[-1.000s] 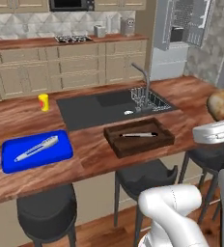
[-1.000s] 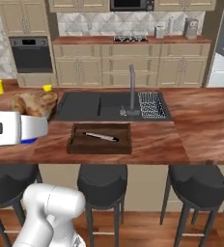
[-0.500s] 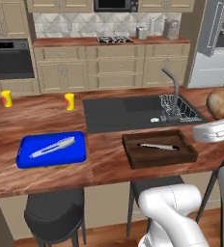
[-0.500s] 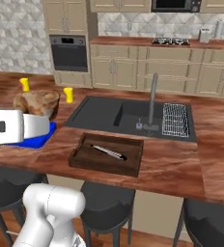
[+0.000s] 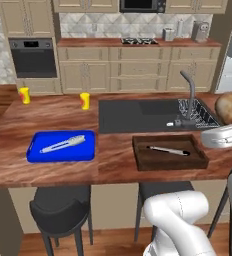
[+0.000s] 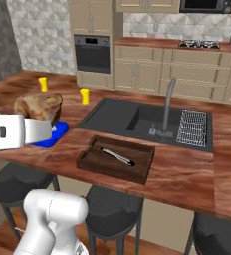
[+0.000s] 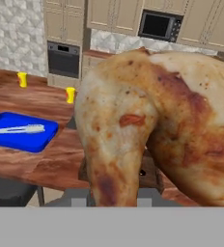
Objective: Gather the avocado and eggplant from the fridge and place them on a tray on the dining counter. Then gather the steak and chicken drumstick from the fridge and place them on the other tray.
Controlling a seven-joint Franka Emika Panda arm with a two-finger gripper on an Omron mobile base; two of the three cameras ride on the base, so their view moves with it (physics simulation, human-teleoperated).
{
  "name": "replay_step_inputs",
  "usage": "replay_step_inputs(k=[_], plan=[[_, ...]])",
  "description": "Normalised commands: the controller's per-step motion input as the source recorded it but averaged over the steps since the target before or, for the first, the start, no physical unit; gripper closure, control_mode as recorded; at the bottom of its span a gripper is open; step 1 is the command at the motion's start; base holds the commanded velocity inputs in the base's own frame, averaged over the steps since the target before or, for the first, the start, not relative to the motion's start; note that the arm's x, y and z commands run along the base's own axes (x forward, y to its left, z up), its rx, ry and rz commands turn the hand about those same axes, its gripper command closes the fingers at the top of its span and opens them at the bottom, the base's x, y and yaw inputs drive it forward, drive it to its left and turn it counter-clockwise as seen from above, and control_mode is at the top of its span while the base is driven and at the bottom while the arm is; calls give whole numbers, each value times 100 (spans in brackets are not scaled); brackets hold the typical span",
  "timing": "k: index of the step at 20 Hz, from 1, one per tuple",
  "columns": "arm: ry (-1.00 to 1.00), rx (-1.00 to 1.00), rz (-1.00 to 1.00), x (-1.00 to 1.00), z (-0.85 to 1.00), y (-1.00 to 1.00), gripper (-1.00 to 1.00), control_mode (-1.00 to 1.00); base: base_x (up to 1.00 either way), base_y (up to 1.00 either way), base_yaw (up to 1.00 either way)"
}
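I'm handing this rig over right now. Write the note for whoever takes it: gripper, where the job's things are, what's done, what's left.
Gripper: shut on the chicken drumstick, carried above the dining counter.
Blue tray: on the counter, holds a pale utensil, no food.
Brown tray: on the counter in front of the sink, holds a mostly pale utensil, no food.
Done: drumstick fetched.
Left: set it on a tray. Avocado, eggplant and steak are on neither tray.

No legible text or labels anywhere
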Motion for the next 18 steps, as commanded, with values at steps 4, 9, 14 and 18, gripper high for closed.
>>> replay_step_inputs(k=[4,9,14,18], plan=[[0,0,0,0,0,0,100,100,72,-33,31],[0,0,0,0,0,0,100,100,68,-20,23],[15,2,1,73,0,-3,100,-100,12,-2,2],[28,0,0,100,-7,0,100,-100,0,0,0]])
